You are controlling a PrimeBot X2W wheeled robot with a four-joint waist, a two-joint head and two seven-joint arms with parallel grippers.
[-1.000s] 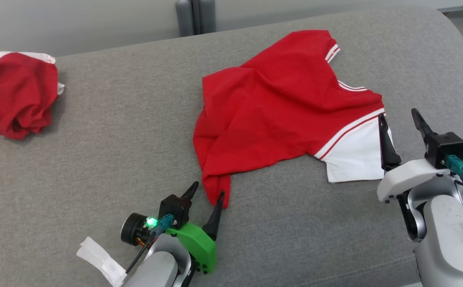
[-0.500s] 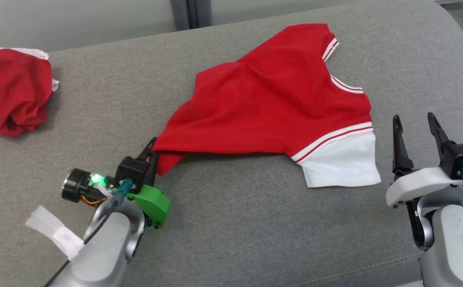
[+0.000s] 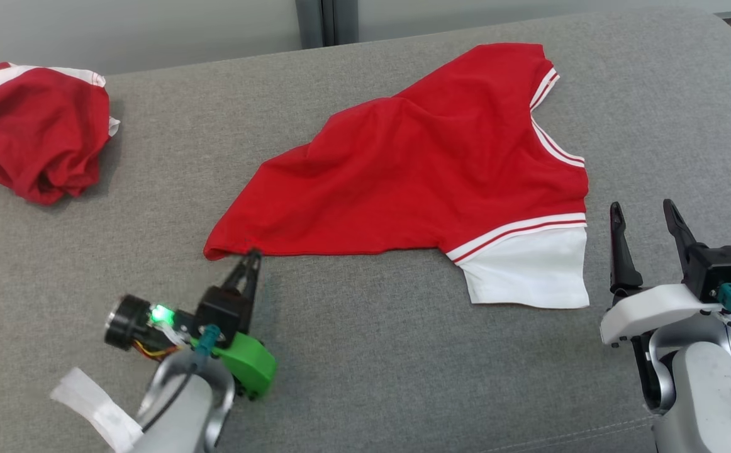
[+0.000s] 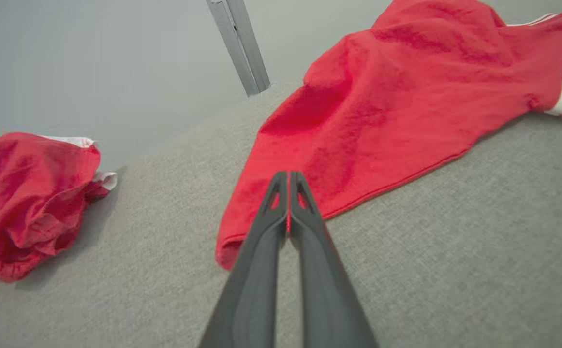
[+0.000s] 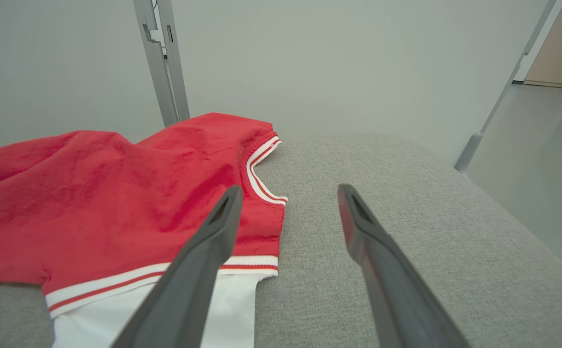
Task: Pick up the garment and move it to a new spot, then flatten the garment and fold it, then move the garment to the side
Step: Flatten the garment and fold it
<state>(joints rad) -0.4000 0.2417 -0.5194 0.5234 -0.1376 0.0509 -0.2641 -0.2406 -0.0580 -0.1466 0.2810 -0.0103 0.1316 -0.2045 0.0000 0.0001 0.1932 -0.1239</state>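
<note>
Left gripper point(image 3: 253, 257), shut but empty, should pinch the shirt's point(image 3: 416, 170) near-left hem; draw it low and leftward to flatten. Right gripper point(image 3: 641, 206), wide open, should pin the white sleeve point(image 3: 529, 274).

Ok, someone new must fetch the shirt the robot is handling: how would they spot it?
On the grey cushion, look at the middle, not the far left. The red shirt lies there; unlike the crumpled red bundle, it is spread flat, one white sleeve showing.

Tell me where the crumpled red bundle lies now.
In the head view the crumpled red bundle lies at the far left of the grey cushion, apart from the spread red shirt to its right.
</note>
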